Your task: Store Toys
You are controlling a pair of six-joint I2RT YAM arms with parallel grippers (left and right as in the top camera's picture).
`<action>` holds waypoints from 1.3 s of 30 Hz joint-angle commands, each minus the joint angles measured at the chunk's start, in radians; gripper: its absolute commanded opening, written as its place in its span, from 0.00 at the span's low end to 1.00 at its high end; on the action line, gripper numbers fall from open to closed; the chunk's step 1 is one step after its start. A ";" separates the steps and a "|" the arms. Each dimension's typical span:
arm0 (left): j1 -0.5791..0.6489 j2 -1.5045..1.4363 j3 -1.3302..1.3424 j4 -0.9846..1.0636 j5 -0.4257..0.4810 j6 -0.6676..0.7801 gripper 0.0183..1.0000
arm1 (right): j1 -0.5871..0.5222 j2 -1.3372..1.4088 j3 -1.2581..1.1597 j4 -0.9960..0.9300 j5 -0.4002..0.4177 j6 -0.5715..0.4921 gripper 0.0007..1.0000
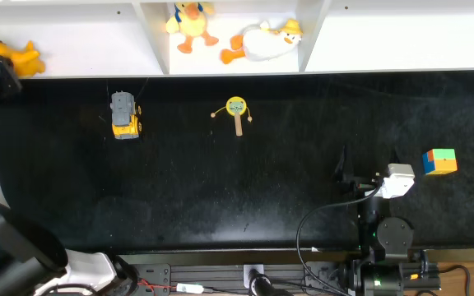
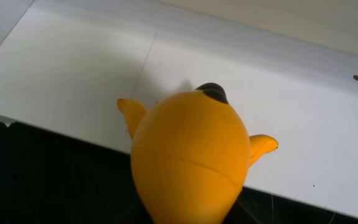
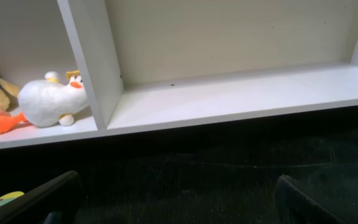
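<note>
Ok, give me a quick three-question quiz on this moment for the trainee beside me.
1. Which compartment of the shelf holds the white plush duck? A left, B middle, C right.
2. True or false: the right gripper is shut on the cube.
3. Fill in: the left gripper holds an orange toy at the shelf's ____ compartment.
Key: 1 B. 2 false: it is open, and the cube lies apart from it on the mat. 3 left.
</note>
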 commanded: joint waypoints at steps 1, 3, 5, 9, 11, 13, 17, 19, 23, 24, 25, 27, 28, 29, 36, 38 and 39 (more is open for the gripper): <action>-0.004 0.042 0.066 0.005 0.001 -0.024 0.13 | 0.000 -0.009 -0.013 0.005 -0.003 -0.002 1.00; -0.005 0.062 0.078 0.005 0.002 -0.033 0.13 | 0.000 -0.009 -0.013 0.005 -0.003 -0.002 1.00; -0.008 0.079 0.085 0.005 0.001 -0.033 0.13 | 0.000 -0.009 -0.013 0.005 -0.003 -0.002 1.00; -0.018 0.117 0.092 0.030 0.002 -0.033 0.15 | 0.000 -0.009 -0.013 0.005 -0.003 -0.002 1.00; -0.028 0.128 0.092 0.040 0.002 -0.033 0.15 | 0.000 -0.009 -0.013 0.005 -0.003 -0.002 1.00; -0.039 0.132 0.091 0.047 0.001 -0.033 0.16 | 0.000 -0.009 -0.013 0.005 -0.003 -0.002 1.00; -0.060 0.132 0.091 0.067 -0.018 -0.033 0.17 | 0.000 -0.009 -0.013 0.005 -0.003 -0.002 1.00; -0.066 0.132 0.091 0.076 -0.026 -0.033 0.17 | 0.000 -0.009 -0.013 0.005 -0.003 -0.002 1.00; -0.072 0.133 0.091 0.082 -0.026 -0.033 0.19 | 0.000 -0.009 -0.013 0.005 -0.003 -0.002 1.00; -0.074 0.133 0.091 0.083 -0.026 -0.033 0.19 | 0.000 -0.008 -0.013 0.005 -0.003 -0.002 1.00; -0.075 0.133 0.091 0.083 -0.026 -0.033 0.19 | 0.000 -0.009 -0.013 0.005 -0.003 -0.002 0.99; -0.077 0.133 0.091 0.084 -0.026 -0.033 0.19 | 0.000 -0.009 -0.013 0.005 -0.003 -0.002 1.00; -0.077 0.133 0.091 0.084 -0.028 -0.033 0.19 | 0.000 -0.009 -0.013 0.005 -0.003 -0.002 1.00; -0.078 0.134 0.091 0.087 -0.030 -0.033 0.19 | 0.000 -0.009 -0.013 0.005 -0.003 -0.002 0.99; -0.088 0.160 0.091 0.117 -0.029 -0.038 0.21 | 0.000 -0.009 -0.013 0.005 -0.003 -0.002 1.00; -0.096 0.170 0.091 0.130 -0.029 -0.037 0.22 | 0.000 -0.009 -0.013 0.005 -0.003 -0.002 1.00; -0.100 0.175 0.091 0.138 -0.029 -0.037 0.23 | 0.000 -0.008 -0.013 0.005 -0.003 -0.002 1.00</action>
